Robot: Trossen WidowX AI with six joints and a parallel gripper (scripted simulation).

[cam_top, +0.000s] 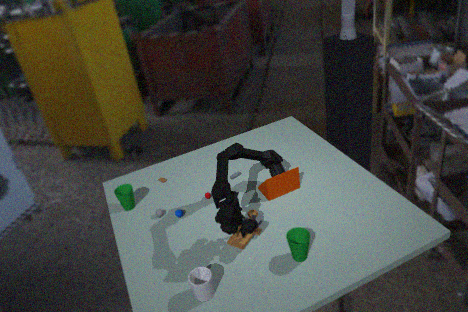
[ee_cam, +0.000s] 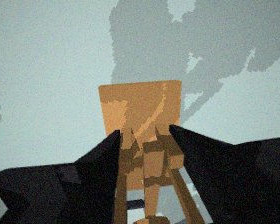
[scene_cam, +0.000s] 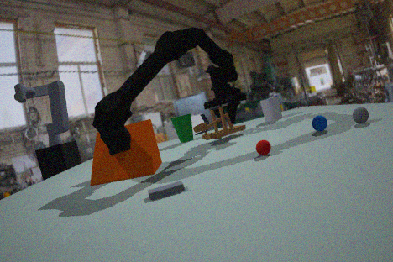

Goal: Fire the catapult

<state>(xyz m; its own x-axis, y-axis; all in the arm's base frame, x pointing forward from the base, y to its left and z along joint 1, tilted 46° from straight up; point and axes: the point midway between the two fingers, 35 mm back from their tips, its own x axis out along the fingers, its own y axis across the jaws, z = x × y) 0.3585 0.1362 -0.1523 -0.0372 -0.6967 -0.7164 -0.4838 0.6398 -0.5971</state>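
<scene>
Gripper (cam_top: 248, 227) (scene_cam: 222, 111) (ee_cam: 145, 131) clamped across the upright frame of the wooden catapult (cam_top: 241, 240) (scene_cam: 223, 131) (ee_cam: 141, 100) on the desk (cam_top: 350, 220) (scene_cam: 252, 218) (ee_cam: 51, 65), base running lengthwise between and beyond the fingertips, white mug (cam_top: 202, 287) (scene_cam: 271, 110) standing apart past the base's end and, by judgement, somewhat off its long axis, calling for a small turn.

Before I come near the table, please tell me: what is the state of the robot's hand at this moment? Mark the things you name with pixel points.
Hand (cam_top: 248, 230) (scene_cam: 225, 107) (ee_cam: 145, 131): closed on the wooden catapult (cam_top: 239, 241) (scene_cam: 222, 133) (ee_cam: 141, 102).
</scene>
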